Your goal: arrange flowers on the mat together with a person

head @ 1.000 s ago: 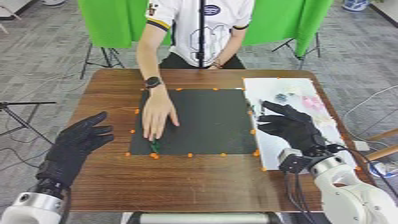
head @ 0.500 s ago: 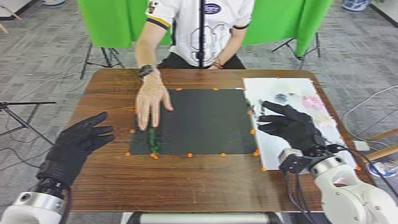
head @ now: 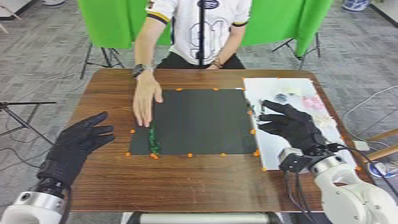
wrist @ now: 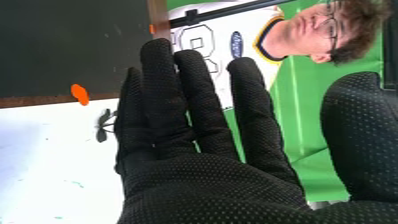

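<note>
Stem (head: 154,141), far end unclear near a person's fingertips (head: 144,120); robot's left hand (head: 78,140) and right hand (head: 293,130) open, empty.

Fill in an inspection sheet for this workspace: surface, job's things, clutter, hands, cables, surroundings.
Surface: brown wooden table with a dark mat and a white sheet to its right.
Job's things: green stem on the mat near its left edge, the person's hand close to its far end; pink flower on the sheet.
Clutter: small blue-grey and dark bits on the sheet.
Hands: left hand open, left of the mat; right hand open, over the sheet.
Cables: black cable hanging by the right wrist.
Surroundings: green cloth behind the person, grey floor.
</note>
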